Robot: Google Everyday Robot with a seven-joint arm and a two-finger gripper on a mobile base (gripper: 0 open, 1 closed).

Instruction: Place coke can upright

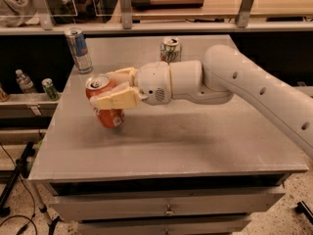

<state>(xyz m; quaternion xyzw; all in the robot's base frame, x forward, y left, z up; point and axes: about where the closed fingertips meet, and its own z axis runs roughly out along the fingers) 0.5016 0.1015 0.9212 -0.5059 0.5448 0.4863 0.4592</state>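
Observation:
The coke can is red-orange with a silver top and pull tab. It stands nearly upright, tilted slightly, at the left part of the grey table, its base at or just above the surface. My gripper reaches in from the right and is shut on the can's upper half, one cream finger across its front and the other behind it.
A tall blue-and-silver can stands at the table's back left. A white-and-green can stands at the back middle. My arm crosses the right half of the table. A bottle and a small can sit on a lower shelf at left.

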